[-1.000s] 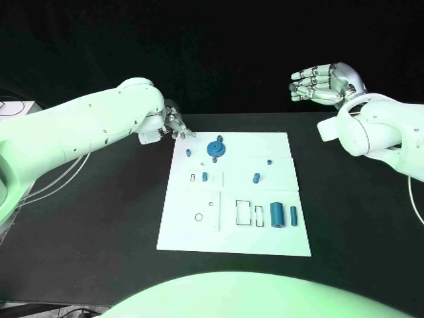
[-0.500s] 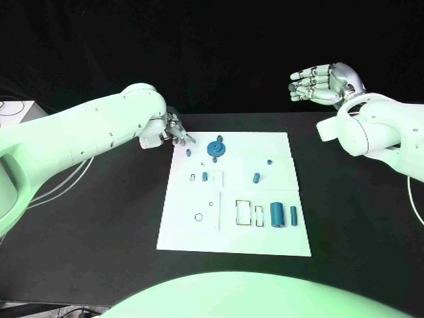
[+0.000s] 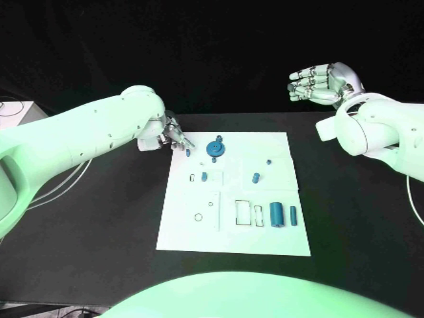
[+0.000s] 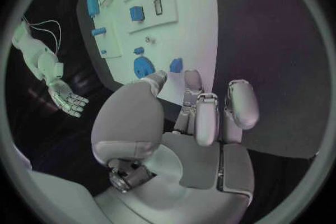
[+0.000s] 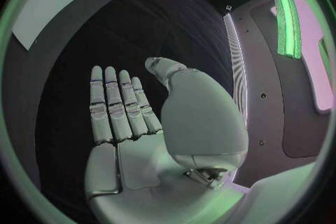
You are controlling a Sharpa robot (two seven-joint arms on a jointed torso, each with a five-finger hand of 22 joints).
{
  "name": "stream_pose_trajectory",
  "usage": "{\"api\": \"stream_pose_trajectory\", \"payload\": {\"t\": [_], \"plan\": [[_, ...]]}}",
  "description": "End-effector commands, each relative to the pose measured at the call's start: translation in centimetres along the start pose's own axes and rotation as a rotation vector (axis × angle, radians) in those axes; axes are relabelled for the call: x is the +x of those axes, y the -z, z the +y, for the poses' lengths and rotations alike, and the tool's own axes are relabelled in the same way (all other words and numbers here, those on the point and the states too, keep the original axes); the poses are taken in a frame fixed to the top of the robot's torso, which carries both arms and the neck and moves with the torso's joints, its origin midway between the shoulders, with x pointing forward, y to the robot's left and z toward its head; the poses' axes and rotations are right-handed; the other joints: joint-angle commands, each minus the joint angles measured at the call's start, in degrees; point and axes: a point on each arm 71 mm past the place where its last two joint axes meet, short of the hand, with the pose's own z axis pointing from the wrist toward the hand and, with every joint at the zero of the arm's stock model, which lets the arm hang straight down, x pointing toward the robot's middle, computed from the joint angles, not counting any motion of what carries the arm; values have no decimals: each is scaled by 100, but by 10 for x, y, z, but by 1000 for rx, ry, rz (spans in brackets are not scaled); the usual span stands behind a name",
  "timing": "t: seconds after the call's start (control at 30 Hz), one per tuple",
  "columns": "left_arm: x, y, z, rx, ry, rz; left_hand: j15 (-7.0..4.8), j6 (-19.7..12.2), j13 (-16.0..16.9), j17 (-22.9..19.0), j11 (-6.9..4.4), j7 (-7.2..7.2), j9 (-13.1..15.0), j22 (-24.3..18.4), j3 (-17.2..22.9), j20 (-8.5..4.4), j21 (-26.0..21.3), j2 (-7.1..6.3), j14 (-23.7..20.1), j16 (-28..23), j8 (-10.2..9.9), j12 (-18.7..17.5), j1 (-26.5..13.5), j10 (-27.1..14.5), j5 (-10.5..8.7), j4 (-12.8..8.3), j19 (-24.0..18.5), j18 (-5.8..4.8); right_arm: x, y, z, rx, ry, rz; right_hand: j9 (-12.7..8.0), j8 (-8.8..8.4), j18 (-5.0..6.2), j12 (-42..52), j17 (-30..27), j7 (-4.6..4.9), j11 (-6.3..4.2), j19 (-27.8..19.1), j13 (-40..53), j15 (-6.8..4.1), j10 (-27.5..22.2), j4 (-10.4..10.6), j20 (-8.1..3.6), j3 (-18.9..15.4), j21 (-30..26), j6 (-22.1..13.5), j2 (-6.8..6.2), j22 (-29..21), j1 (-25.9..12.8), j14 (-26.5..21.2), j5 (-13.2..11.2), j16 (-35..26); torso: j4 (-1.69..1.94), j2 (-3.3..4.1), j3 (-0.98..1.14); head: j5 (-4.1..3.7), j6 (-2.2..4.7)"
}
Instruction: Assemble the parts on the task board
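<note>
Left robot hand (image 3: 174, 136), fingers apart and empty, hovers at the task board's (image 3: 198, 232) far left corner. Right robot hand (image 3: 322, 83), open and empty, is raised beyond the bench (image 3: 97, 218).

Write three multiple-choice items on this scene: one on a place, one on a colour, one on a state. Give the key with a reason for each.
1. Where is the left hand?
A. at the task board's far left corner
B. at its near right corner
C. off the table

2. What colour is the round disc part?
A. red
B. blue
C. yellow

3. How is the right hand?
A. holding a part
B. pressing the board
C. raised, holding nothing

Key: A, the fingers reach that corner beside a small blue part; B, the disc shows blue; C, its palm is bare above the table.
</note>
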Motion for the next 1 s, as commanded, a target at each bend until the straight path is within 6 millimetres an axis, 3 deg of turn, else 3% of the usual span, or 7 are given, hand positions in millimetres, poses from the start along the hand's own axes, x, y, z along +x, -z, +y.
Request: {"api": "stream_pose_trajectory", "payload": {"t": [0.03, 1.0], "plan": [[4, 0, -2, 19, -1, 41, 50, -27, -9, 874, -5, 28, -11, -1, 32, 20, -11, 31, 379, 6, -21, -27, 19, -43, 7, -24, -16, 59, 2, 0, 1, -12, 7, 16, -8, -35, 35, -19, -5, 292, 40, -26, 2, -8, 19, -42, -14, 0, -3, 35, 49, -5, 5, -23, 37, -29, 2, 1, 1, 2, 1], [6, 0, -2, 28, 5, 59, 47, 84, 16, 900, -16, 15, -115, 27, 187, 32, -1, 139, 382, 31, -73, 49, 252, -36, 10, -75, -17, 58, 3, -1, 1, -10, 6, 19, -10, -42, 35, -25, -18, 294, 41, -23, 1, -8, 24, -57, -14, 3, -2, 39, 49, -21, 9, -21, 55, -28, 0, 5, -4, 10, 1]]}}
